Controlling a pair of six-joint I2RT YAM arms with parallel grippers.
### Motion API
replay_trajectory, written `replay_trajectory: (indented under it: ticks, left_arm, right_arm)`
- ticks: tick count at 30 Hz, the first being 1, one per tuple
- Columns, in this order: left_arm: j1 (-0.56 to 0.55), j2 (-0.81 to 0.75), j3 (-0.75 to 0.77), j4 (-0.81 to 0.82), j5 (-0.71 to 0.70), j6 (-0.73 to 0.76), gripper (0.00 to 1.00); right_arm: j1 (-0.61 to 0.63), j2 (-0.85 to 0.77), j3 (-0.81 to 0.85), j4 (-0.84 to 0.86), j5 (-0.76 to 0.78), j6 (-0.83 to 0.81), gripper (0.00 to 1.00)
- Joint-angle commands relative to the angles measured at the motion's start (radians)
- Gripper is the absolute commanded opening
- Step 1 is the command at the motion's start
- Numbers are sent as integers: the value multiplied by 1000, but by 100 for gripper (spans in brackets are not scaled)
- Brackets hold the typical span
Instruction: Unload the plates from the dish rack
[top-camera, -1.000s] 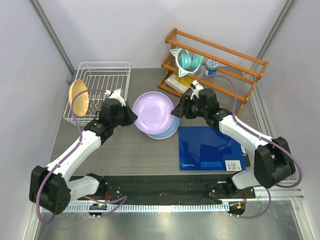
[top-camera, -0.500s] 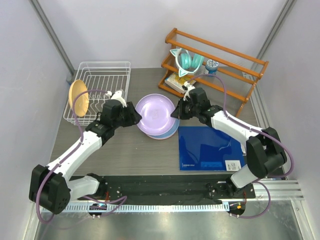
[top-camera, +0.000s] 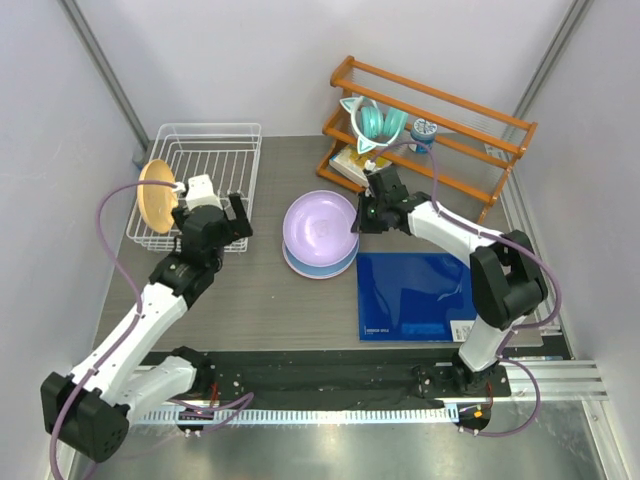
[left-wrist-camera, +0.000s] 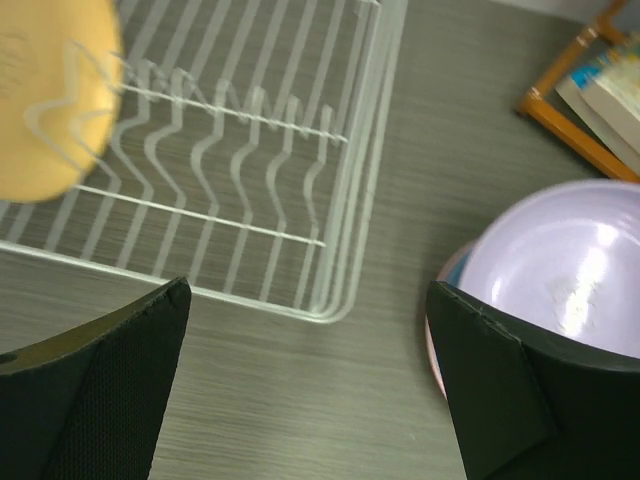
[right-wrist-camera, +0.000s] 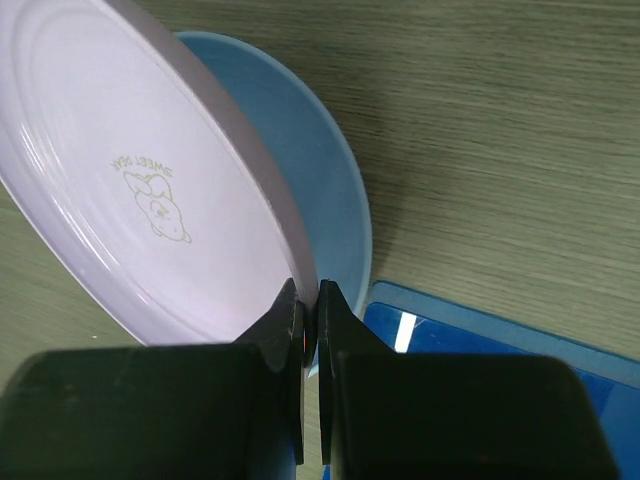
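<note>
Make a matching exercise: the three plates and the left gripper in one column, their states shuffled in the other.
Things:
1. yellow plate
2. purple plate
3. blue plate
4. left gripper

States:
A. lies under another plate
B. open, holding nothing
C. stands in the rack
D. tilted, pinched at its rim by the right gripper

Pairs: 1-C, 2-D, 3-A, 4-B

right tool pinching lavender plate rim | plate tilted over blue plate | blue mat beside
</note>
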Motion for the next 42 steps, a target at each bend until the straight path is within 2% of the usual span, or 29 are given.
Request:
replay_trajectory:
  ticks: [1, 5, 8, 9, 10, 12, 13, 16, 20, 21, 23, 32, 33, 36, 42]
  left_arm:
    - [-1, -32, -33, 75, -270, 138, 99]
    - [2, -6, -53, 129, -421, 209, 99]
    - [17, 45, -45, 151, -465, 228, 99]
    - [27, 59, -36, 154, -467, 228, 100]
    - [54, 91, -32, 155, -466, 225, 100]
    - [91, 118, -12, 163, -455, 222, 100]
    - [143, 143, -4, 163, -441, 215, 99]
    - [249, 195, 36, 163, -369, 202, 99]
    - [338, 255, 94, 183, -344, 202, 99]
    - [361, 269, 100, 195, -329, 203, 99]
    - [376, 307, 125, 215, -329, 208, 99]
    - [435, 491, 241, 290, -384, 245, 99]
    - [468, 519, 248, 290, -381, 246, 99]
    - [511, 551, 252, 330, -311, 245, 99]
    - [554, 629, 304, 338, -268, 249, 99]
  right_arm:
    - [-6, 29, 74, -30, 7, -9, 1]
    - [-6, 61, 87, -30, -17, -9, 3]
    - [-8, 68, 87, -36, -43, -16, 11]
    - [-6, 69, 88, -38, -52, -16, 16]
    - [-6, 66, 85, -39, -59, -17, 26]
    - [-6, 55, 78, -50, -68, -28, 35]
    - [-6, 49, 75, -55, -65, -35, 44]
    - [-6, 23, 71, -82, -46, -54, 52]
    - [-6, -27, 62, -146, 88, -75, 55]
    - [-6, -52, 50, -156, 177, -88, 55]
    - [-6, -69, 38, -163, 217, -106, 59]
    - [-23, -29, 22, -162, 175, -128, 60]
    - [-23, -18, 25, -163, 170, -129, 60]
    - [-25, 14, 28, -163, 156, -129, 60]
    - [-25, 37, 35, -162, 152, -132, 60]
